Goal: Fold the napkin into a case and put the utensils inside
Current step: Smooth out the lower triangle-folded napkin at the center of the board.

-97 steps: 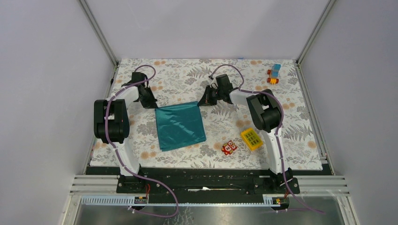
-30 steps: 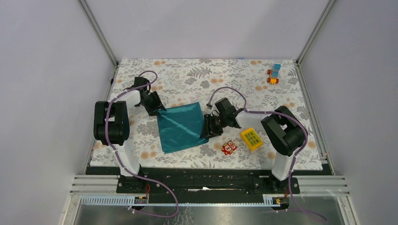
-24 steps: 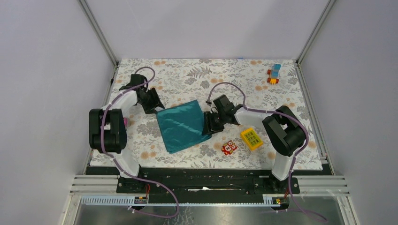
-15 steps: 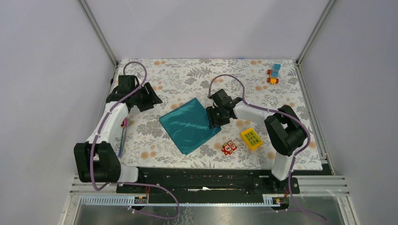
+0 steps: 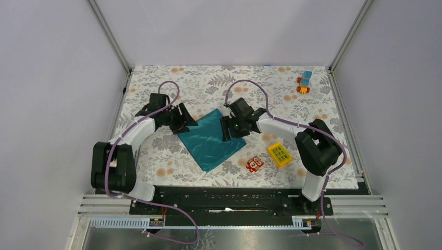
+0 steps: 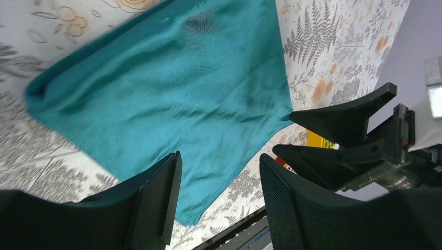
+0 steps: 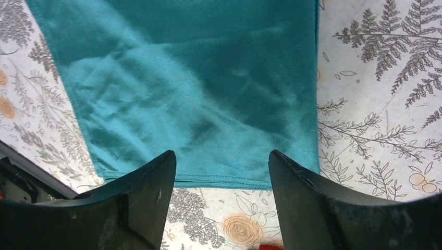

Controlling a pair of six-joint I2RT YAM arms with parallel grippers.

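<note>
The napkin (image 5: 211, 138) lies on the surface (image 5: 333, 140). The left claw (image 6: 219, 159) and right claw (image 7: 221, 156) hang above it, spread, empty.

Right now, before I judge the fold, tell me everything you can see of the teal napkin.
The napkin is teal fabric with a slight sheen. It lies flat on the floral tablecloth, turned like a diamond in the top view. It shows soft creases, a stitched hem and one doubled-looking edge. The left gripper hangs open over its left corner, and the right gripper hangs open over its far-right edge; neither pinches it.
</note>
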